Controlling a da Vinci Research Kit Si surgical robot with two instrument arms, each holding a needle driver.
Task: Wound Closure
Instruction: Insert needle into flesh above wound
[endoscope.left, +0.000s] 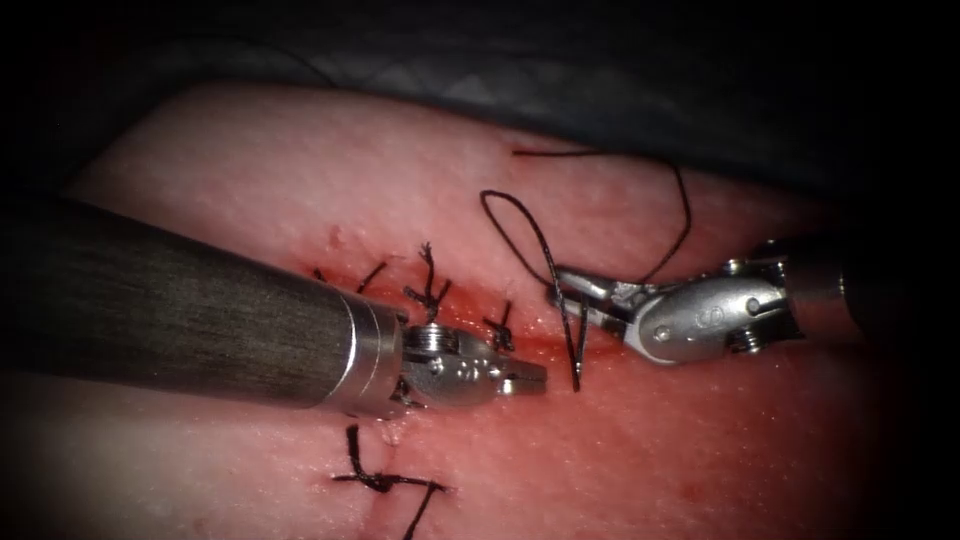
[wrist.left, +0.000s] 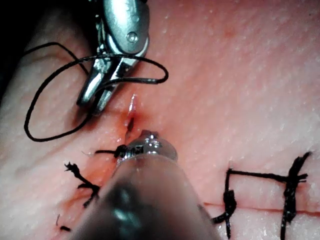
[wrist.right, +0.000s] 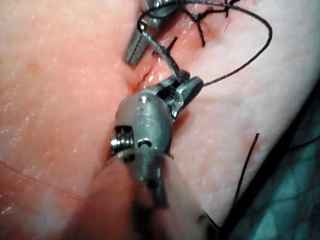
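Right tool enters from the right side of the endoscope view with its jaws pinched on the needle, just above the cut in the tissue. From the jaws, the thread rises in a narrow loop, and a second strand arcs up and back over the tissue toward the far edge; the needle hangs below the jaws and crosses the cut. Left tool lies low over the tissue just left of the needle, jaws pressed together and holding nothing. Finished stitches with cut ends of thread sit along the cut beside the left tool, and another knot lies nearer the camera. Red fluid stains the tissue around the cut.
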